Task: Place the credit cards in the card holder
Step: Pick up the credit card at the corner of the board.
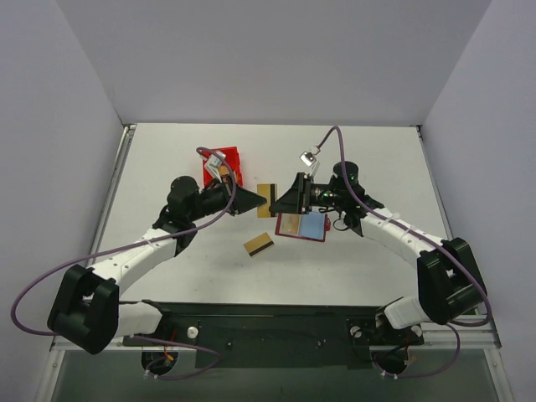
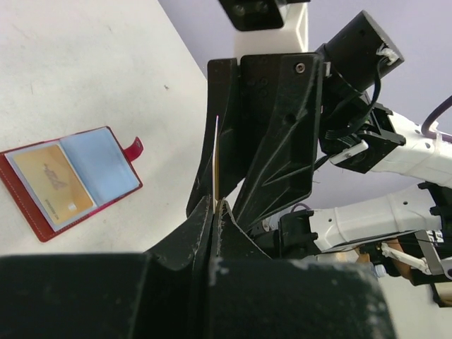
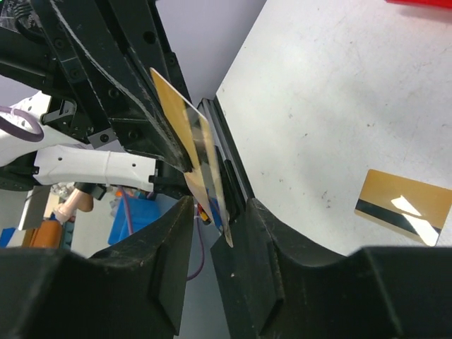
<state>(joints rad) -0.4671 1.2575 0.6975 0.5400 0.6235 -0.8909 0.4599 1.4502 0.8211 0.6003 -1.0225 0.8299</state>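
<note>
- Three thin gold-tan rectangular plastic cards show from above. The held card (image 1: 268,199) lies flat between my left gripper (image 1: 258,201) and my right gripper (image 1: 279,201), just beyond the dark red folding card holder (image 1: 311,227). The holder lies open on the white table (image 1: 377,167). The slotted card (image 1: 291,224) sits inside the holder, and the striped card (image 1: 259,244) lies flat just left of it. A bright red plastic bin (image 1: 233,159) stands farther left of the holder, on its far side.
- Left wrist: my left jaws are pinched tight on the held card (image 2: 215,162), seen edge-on. The card holder (image 2: 99,176) lies open, with the slotted card (image 2: 53,182) beside its light blue pocket.
- Right wrist: my right jaws stand narrowly apart around the held card (image 3: 183,120), with a gap showing on one side. The striped card (image 3: 402,208) lies flat on the table.
</note>
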